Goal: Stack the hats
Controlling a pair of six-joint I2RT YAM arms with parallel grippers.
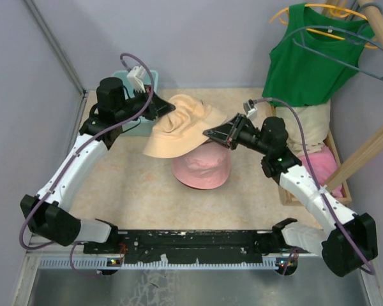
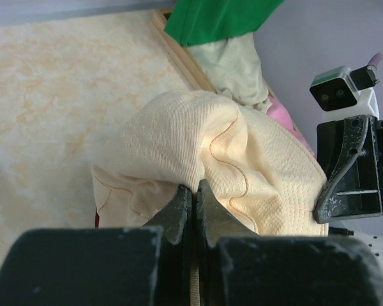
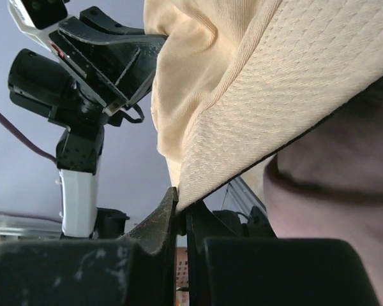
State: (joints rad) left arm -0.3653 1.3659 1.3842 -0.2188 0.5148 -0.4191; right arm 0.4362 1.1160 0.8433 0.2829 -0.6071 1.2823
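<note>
The beige hat (image 1: pixel 182 127) hangs in the air between both grippers, above the pink hat (image 1: pixel 202 167), which lies on the table. My left gripper (image 1: pixel 168 108) is shut on the beige hat's upper left part; in the left wrist view the jaws (image 2: pixel 195 191) pinch its fabric (image 2: pixel 204 153). My right gripper (image 1: pixel 210 133) is shut on the brim's right edge; in the right wrist view the jaws (image 3: pixel 179 197) clamp the quilted brim (image 3: pixel 268 95), with the pink hat (image 3: pixel 345 210) below right. A sliver of dark red (image 2: pixel 97 220) shows under the beige hat. The blue hat is not in view.
A teal basket (image 1: pixel 138 89) stands at the back left behind the left arm. A green tank top (image 1: pixel 309 54) hangs on a hanger at the back right. A wooden tray (image 1: pixel 329 167) with pale and pink cloth lies at the right edge.
</note>
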